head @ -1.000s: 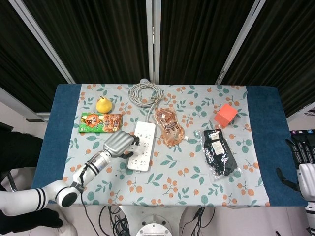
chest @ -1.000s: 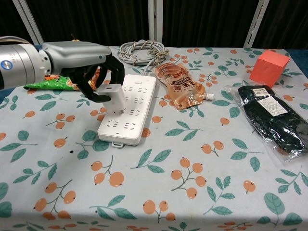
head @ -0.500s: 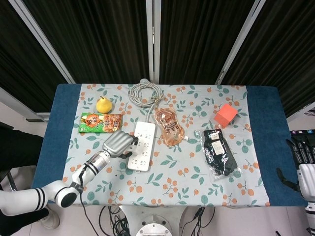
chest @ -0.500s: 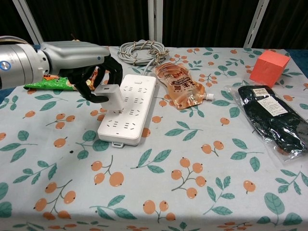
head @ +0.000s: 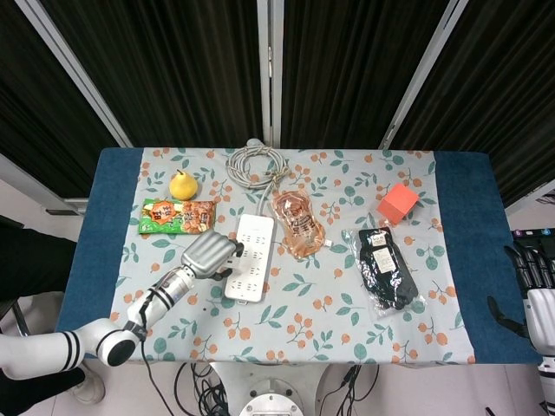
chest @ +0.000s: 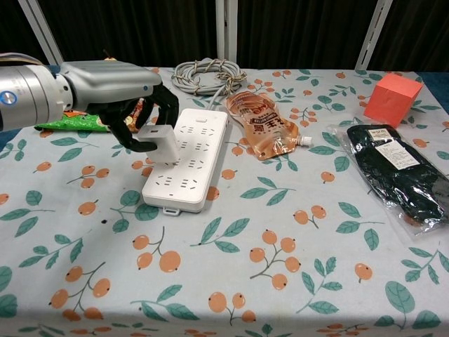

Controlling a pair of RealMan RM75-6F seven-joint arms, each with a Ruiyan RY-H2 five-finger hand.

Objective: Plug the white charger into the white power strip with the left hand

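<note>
Charger [chest: 161,144] tipping a bit since before, left hand [chest: 133,116] fingers [chest: 144,144] squeezing it over power strip's [chest: 188,158] left edge.

Little print we can read here.
We see red characters on the pouch [chest: 264,125], a white label on the black packet [chest: 397,154] and print on the snack bag [head: 177,217], all too small to read.
</note>
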